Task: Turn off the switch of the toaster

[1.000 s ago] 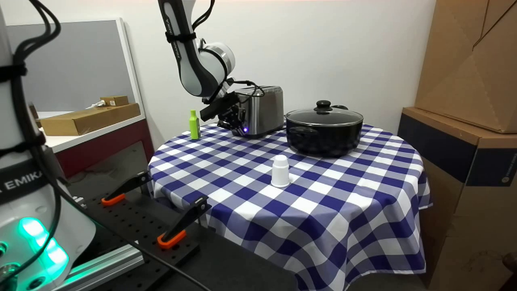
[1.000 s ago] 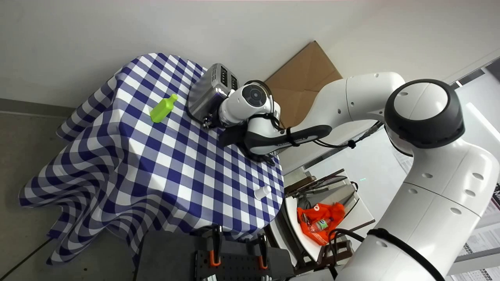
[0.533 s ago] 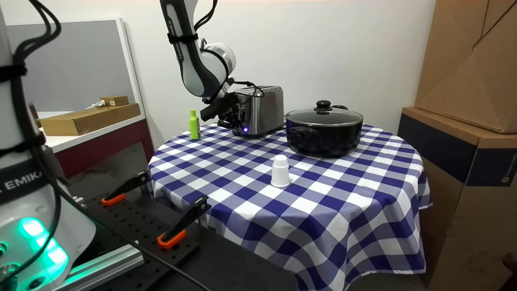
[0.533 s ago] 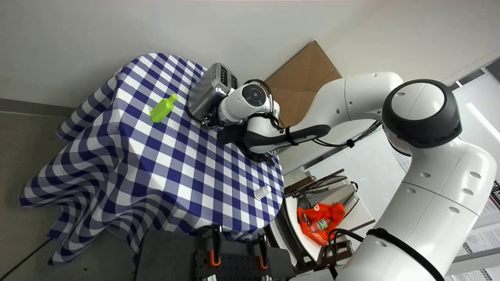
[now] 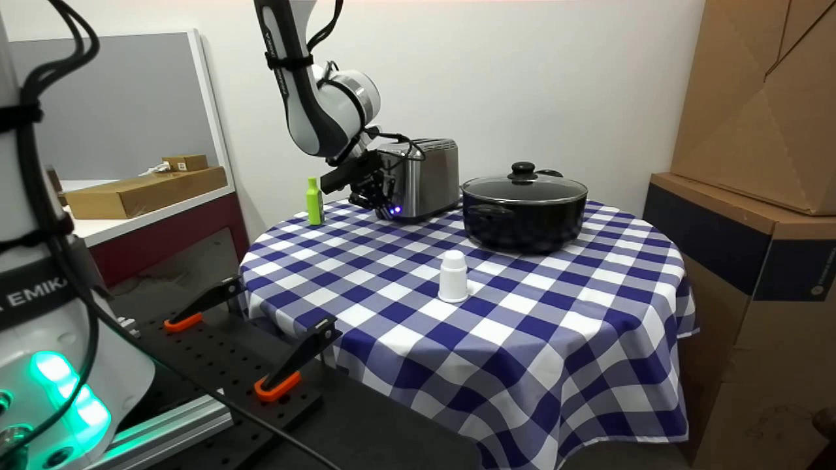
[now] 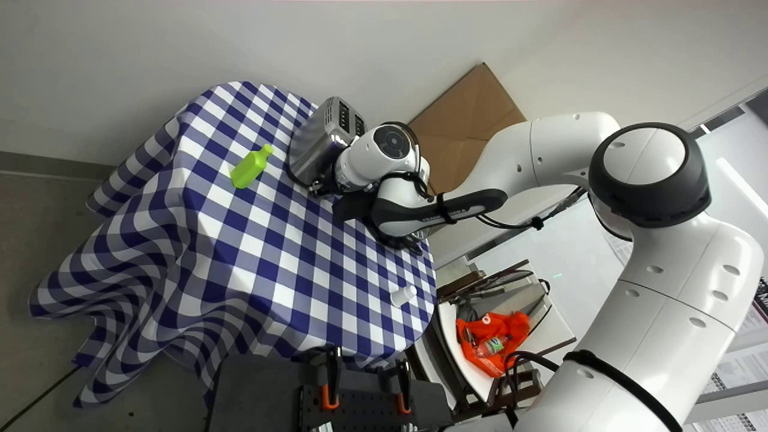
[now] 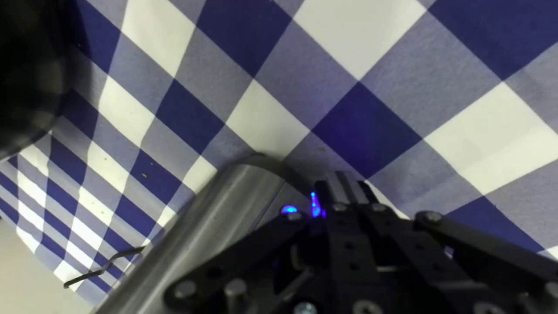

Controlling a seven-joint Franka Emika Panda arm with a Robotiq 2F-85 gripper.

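Note:
The shiny silver toaster [image 5: 432,179] stands at the back of the table; it also shows in an exterior view [image 6: 313,147], with dark top slots. In the wrist view its rounded corner [image 7: 226,200] lies left of my gripper [image 7: 345,187]. The gripper is shut with nothing seen between its fingertips, pointing down low beside the toaster's end face. Blue lights [image 7: 314,206] glow at that face next to the fingers, partly covered by them; they also show in an exterior view [image 5: 396,210]. The switch itself cannot be made out. I cannot tell whether the fingers touch the toaster.
A black lidded pot [image 5: 524,212] stands beside the toaster and shows dark in the wrist view [image 7: 30,74]. A green bottle [image 5: 315,202] and a white bottle [image 5: 453,277] stand on the checkered tablecloth [image 5: 392,294]. The wall [image 5: 555,85] is close behind.
The arm and gripper have shifted very slightly left, away from the toaster, in an exterior view. Two blue spots show there now instead of one. The toaster has not moved.

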